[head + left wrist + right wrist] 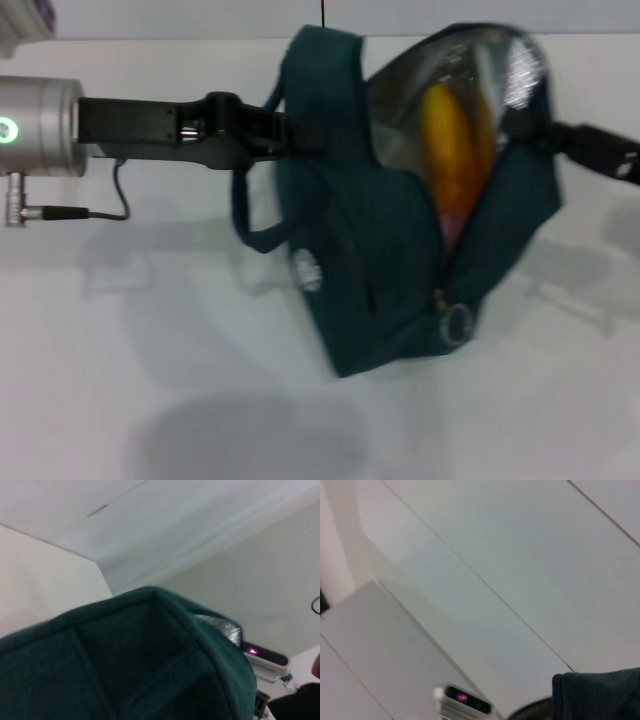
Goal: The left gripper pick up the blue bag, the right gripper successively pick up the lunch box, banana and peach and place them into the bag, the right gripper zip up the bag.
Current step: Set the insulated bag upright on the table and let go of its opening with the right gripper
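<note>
Bag: the dark teal-blue fabric tote with silver foil lining, the blue bag [400, 260], hung lifted above the white table [150, 400], mouth open toward the camera; held up, probably so items could drop in and the zip run freely.
Left gripper: the black two-fingered claw, the left gripper [275, 128], reached in from the bag's left side and was clenched on the blue bag's upper edge by the handle loop.
Banana: the yellow-orange banana [450, 150] stood inside the bag against the foil.
Peach: a pink patch below the banana may have been the peach; unclear.
Lunch box: not visible.
Right gripper: the black right gripper [535, 130] sat at the bag's right rim; fingers were clenched on it.
Zipper: the ring pull [458, 322] hung at the opening's lower end, zip undone.
</note>
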Robot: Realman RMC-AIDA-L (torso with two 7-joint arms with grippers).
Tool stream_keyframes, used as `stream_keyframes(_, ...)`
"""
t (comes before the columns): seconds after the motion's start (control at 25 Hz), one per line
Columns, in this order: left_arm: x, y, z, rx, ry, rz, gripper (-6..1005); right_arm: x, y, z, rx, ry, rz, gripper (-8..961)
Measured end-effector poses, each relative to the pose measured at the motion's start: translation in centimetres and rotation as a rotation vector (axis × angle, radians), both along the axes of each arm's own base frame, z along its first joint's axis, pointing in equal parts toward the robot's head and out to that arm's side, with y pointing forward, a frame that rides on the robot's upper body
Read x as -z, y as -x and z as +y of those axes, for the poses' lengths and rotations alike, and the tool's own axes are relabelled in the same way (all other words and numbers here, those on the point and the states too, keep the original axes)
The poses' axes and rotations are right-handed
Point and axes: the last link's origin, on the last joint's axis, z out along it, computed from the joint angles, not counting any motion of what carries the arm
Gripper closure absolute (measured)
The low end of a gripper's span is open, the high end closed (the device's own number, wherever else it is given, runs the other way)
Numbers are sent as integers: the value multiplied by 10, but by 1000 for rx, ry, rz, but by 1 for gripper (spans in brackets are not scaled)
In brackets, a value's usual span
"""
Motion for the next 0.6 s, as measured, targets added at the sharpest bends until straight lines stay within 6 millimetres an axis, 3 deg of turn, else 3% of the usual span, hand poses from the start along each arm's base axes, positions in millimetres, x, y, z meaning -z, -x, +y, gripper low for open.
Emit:
stream_keyframes(0.24,26,-8,2,-3,49,38,937,-27,-12,-19,-37,-57,39,905)
stream_keyframes(0.6,39,-1,5,-37,30,99,936,-7,-18,-21,-2,-27,-28,907)
